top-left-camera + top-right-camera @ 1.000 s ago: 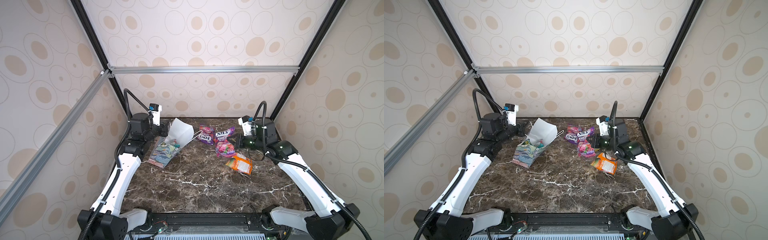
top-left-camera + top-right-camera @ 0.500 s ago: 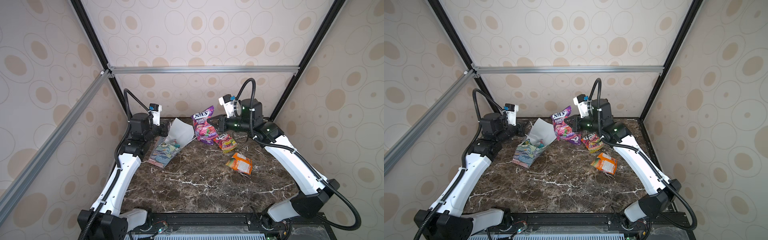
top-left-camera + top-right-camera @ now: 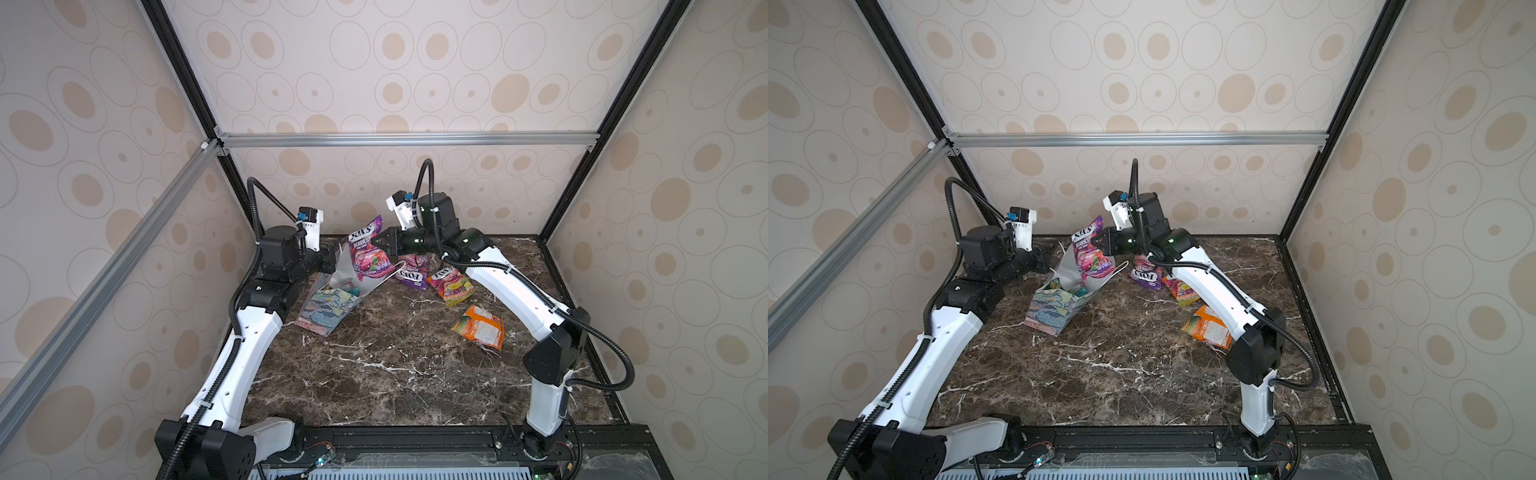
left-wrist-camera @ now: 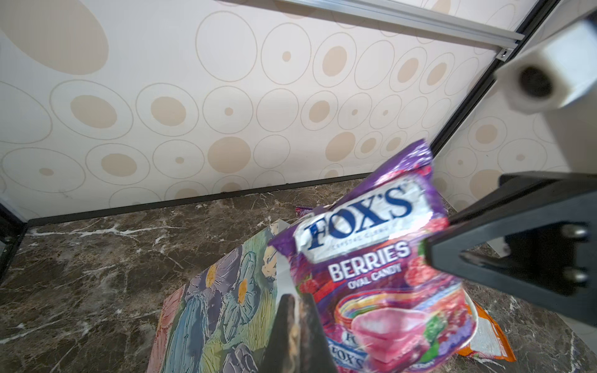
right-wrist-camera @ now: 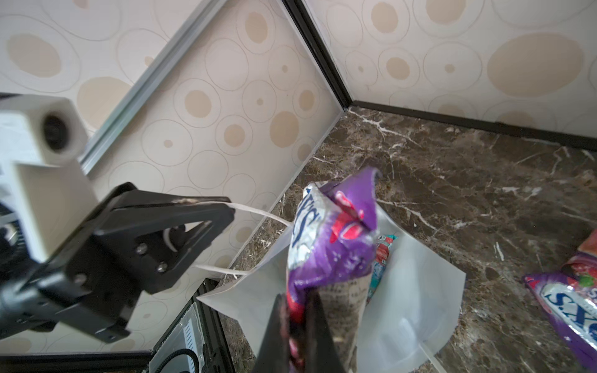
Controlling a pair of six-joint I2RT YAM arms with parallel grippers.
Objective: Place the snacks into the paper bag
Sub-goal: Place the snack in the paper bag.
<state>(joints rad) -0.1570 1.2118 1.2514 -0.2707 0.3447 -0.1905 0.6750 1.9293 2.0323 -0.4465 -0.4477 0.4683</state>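
The paper bag [image 3: 328, 309] [image 3: 1054, 309] leans at the back left, its white mouth tipped up and a teal-white snack [image 5: 382, 255] inside. My left gripper [image 4: 295, 298] [image 3: 334, 257] is shut on its white cord handle [image 5: 258, 211]. My right gripper [image 5: 298, 298] [image 3: 376, 243] is shut on a purple FOX'S Berries pouch [image 3: 368, 257] [image 4: 371, 245], hanging just above the bag's mouth. On the marble to the right lie another purple pouch [image 3: 413, 274], a red-yellow pouch [image 3: 451, 284] and an orange pouch [image 3: 480, 326].
The patterned back wall and left wall stand close behind the bag. A black frame post [image 3: 582, 145] rises at the back right corner. The right arm's white link [image 3: 1217, 295] reaches over the loose pouches.
The right arm lifted the purple pouch off the table and carried it left, to over the bag's mouth. The left arm and the bag stayed put.
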